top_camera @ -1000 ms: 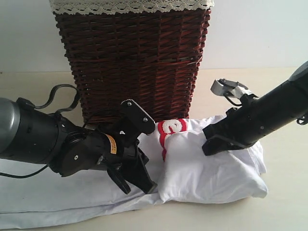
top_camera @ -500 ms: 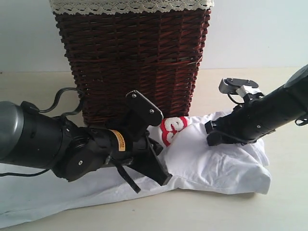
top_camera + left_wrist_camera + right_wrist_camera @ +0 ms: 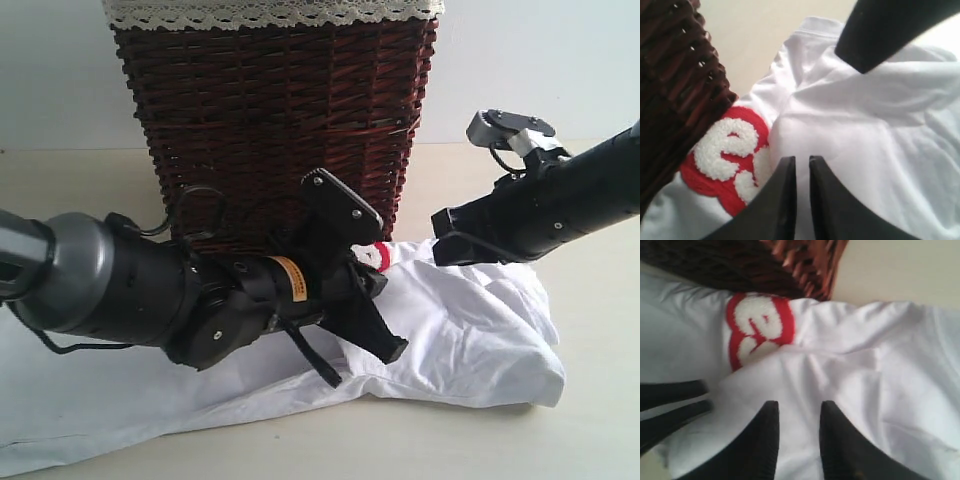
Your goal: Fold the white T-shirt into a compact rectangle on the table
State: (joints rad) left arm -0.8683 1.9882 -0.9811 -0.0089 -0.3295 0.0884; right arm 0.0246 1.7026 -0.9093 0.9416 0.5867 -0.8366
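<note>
The white T-shirt (image 3: pixel 480 330) is soft, smooth cotton, lying rumpled in loose folds on the pale cream desk (image 3: pixel 600 440). One thin layer spreads flat towards the left under the left arm, while a thicker, doubled mass with rounded edges sits on the right. On the shirt a patch of fuzzy white letters (image 3: pixel 725 150) stands out, looped and towel-like in texture and outlined in bright red. In the exterior view only a red sliver of it shows beside the left arm.

Just behind the shirt stands a tall wicker basket (image 3: pixel 270 120), woven from dark reddish-brown glossy cane. A lace-trimmed liner (image 3: pixel 270 12) of white cloth is folded over its rim. Its inside is hidden from every view. The lettered part of the shirt lies right against the foot of the basket.

The left gripper (image 3: pixel 395 348) points down onto the shirt near the middle of the garment, just beside the letters. Its black tapered fingers (image 3: pixel 785 200) are pressed almost together, with only a thin white slit between them, and the shirt lies below their tips, so they are closed on nothing.

The right gripper (image 3: pixel 442 238) hangs above the right half of the shirt, clear of the fabric. Its two rounded black fingers (image 3: pixel 767 440) stand apart with nothing between them, the shirt visible below the gap.
</note>
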